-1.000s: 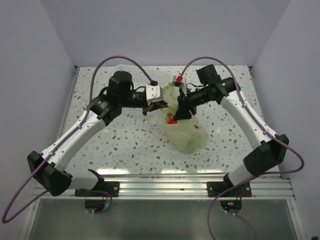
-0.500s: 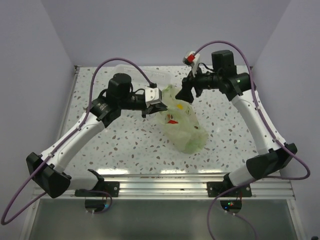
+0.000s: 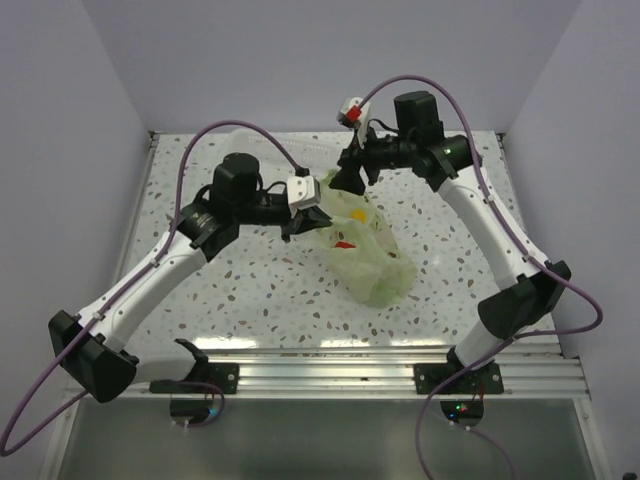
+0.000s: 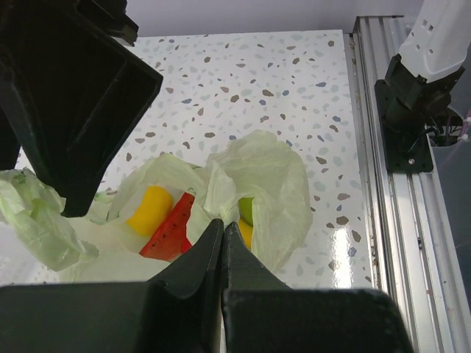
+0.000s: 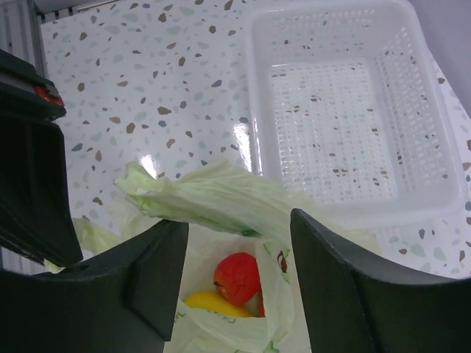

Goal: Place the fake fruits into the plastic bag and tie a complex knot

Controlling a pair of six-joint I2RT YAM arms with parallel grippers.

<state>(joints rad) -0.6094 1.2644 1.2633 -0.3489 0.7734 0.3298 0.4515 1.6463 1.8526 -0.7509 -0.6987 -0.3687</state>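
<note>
Left tool (image 4: 223, 225) is pressed together, pinching a fold of the plastic bag (image 4: 274, 176). Right tool (image 5: 235, 224) is spread just above it, gripping nothing.

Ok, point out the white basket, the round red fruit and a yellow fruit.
white basket (image 5: 335, 125), right wrist view, its mesh floor.
round red fruit (image 5: 237, 278), right wrist view, its middle.
yellow fruit (image 4: 149, 209), left wrist view, its middle.

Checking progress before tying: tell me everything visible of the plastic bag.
The plastic bag is thin, crinkly, translucent pale green film, slumped on the speckled table. Red, yellow and green fruits show through it. The left gripper is shut on a raised fold; the open right gripper hovers over a loose handle strip. No knot is visible.
</note>
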